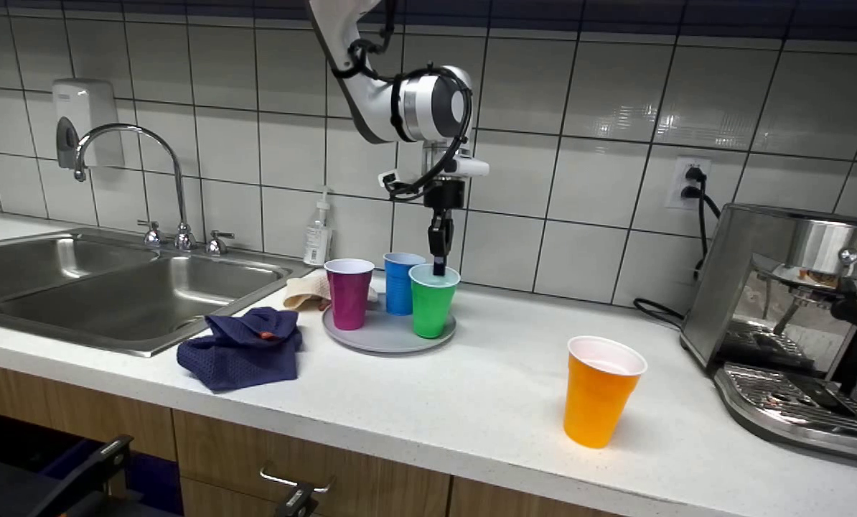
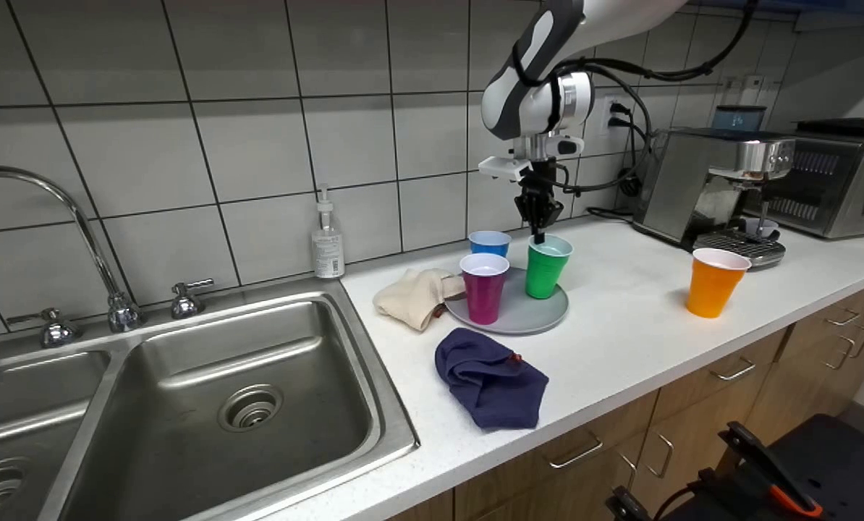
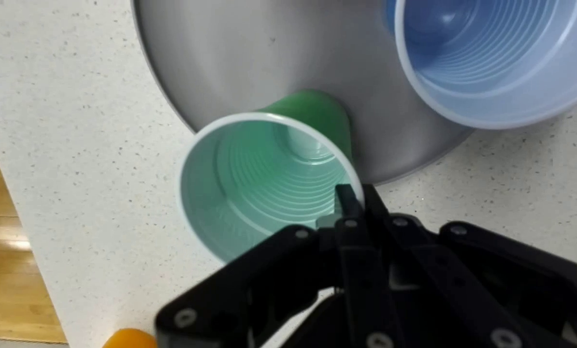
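A tiled wall (image 1: 514, 172) backs the white counter (image 1: 500, 388), where a gray plate (image 1: 389, 334) seemingly groups the purple cup (image 1: 349, 298), blue cup (image 1: 400, 289) and green cup (image 1: 432, 309). The green cup stands upright near the plate's edge, the tool (image 3: 361, 195) clamped on its rim from both sides, likely because it pinches easily.
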Robot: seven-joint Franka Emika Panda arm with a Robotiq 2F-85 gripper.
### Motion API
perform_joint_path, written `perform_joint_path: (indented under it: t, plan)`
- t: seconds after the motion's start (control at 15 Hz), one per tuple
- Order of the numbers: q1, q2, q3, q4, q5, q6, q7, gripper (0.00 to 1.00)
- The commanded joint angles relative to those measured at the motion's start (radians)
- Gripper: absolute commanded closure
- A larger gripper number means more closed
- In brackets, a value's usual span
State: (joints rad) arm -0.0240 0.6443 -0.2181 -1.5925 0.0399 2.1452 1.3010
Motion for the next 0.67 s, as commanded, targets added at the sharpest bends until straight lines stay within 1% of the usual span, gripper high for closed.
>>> perform_joint_path:
  t: [0.0,0.33,0.4,0.47,0.6]
  plan:
    - [-0.018,0.033,0.018,0.073,0.026,-0.056,0.02,0.99]
    - [-0.014,0.053,0.011,0.095,0.021,-0.064,0.035,0.99]
    - [-0.014,0.056,0.011,0.098,0.019,-0.069,0.035,0.7]
    - [-0.015,0.059,0.011,0.103,0.019,-0.074,0.036,0.68]
    - [-0.016,0.063,0.011,0.108,0.019,-0.081,0.034,0.55]
